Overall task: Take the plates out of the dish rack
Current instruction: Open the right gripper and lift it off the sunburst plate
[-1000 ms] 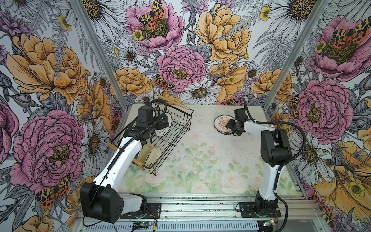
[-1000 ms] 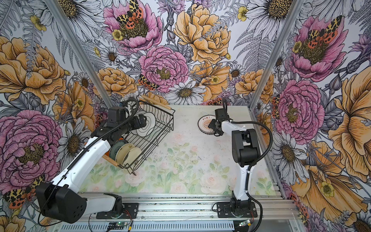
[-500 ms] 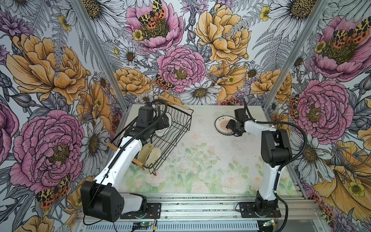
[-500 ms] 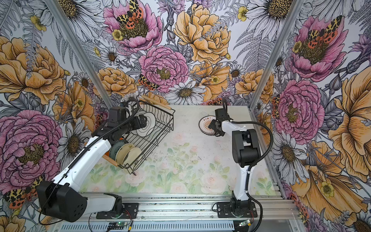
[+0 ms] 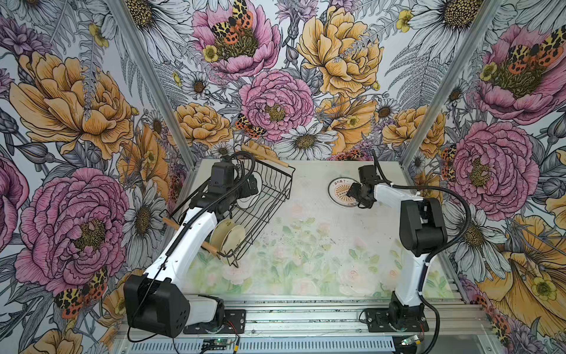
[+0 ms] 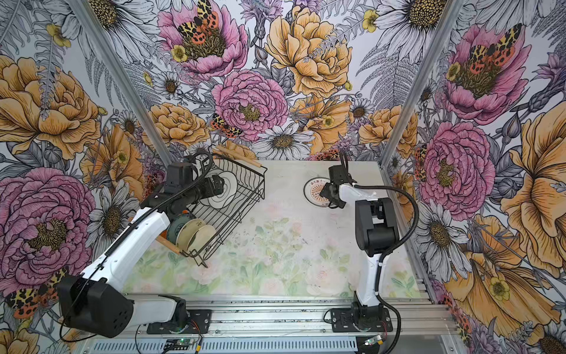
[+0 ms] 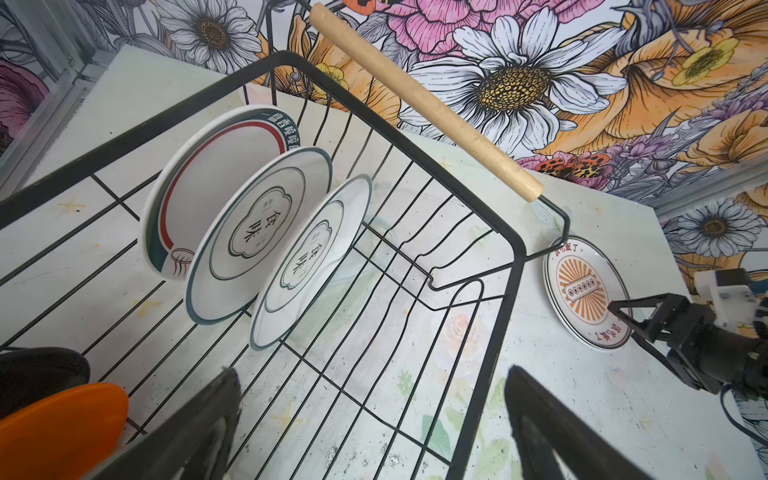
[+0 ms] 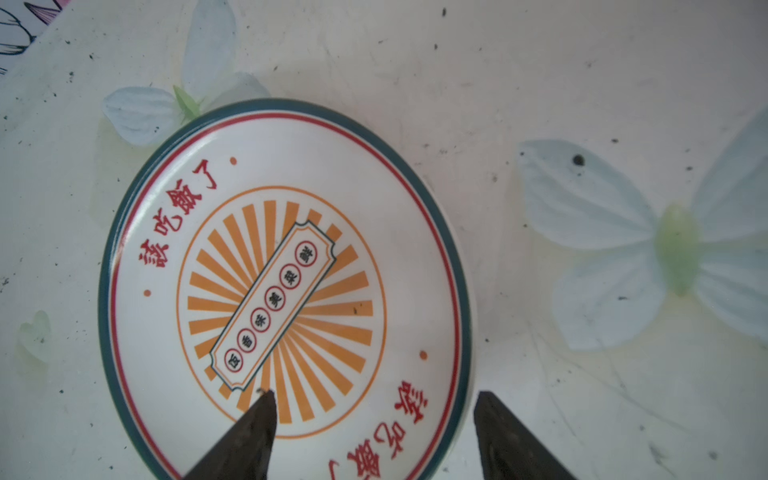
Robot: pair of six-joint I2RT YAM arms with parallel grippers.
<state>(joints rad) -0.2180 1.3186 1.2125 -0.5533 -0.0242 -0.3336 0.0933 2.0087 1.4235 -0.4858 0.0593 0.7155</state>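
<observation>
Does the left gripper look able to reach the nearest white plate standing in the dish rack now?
Probably yes: the left gripper is open over the dish rack, facing the nearest white plate, with only bare wire between them.

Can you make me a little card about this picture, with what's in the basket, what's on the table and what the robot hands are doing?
Dish rack: black wire, wooden handles, on the table
In rack: three white plates upright, cream plates, orange plate
On table: sunburst plate, lying flat
Left gripper: fingers open, above rack, holding nothing
Right gripper: fingers open, straddling sunburst plate's rim
</observation>
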